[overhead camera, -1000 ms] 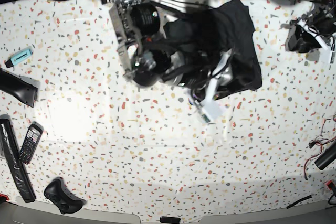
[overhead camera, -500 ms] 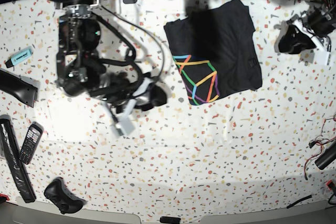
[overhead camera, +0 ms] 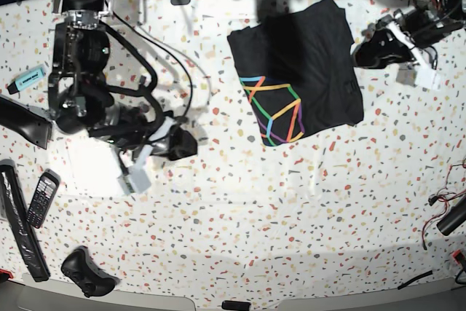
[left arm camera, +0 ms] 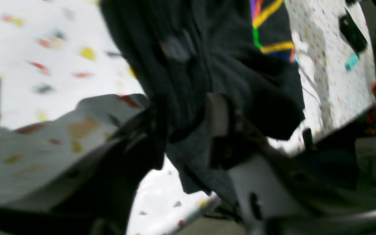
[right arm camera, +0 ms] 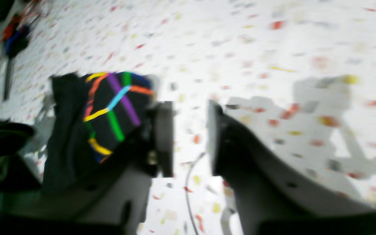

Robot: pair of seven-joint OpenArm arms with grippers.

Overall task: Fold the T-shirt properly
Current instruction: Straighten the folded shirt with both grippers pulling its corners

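Lying folded on the speckled table [overhead camera: 240,202], the T-shirt [overhead camera: 306,63] is at the far side, with a part of its rainbow print [overhead camera: 275,111] turned up at the near edge. The left gripper [left arm camera: 188,130] is at the shirt's edge and black cloth lies below its parted fingers, so it is not gripping the T-shirt. The right gripper [right arm camera: 188,137] is well apart from the shirt, over bare table; its fingers have a gap and hold nothing. A phone [overhead camera: 41,198] lies at the table's side.

Bright, speckled terrazzo tabletop [overhead camera: 240,209]
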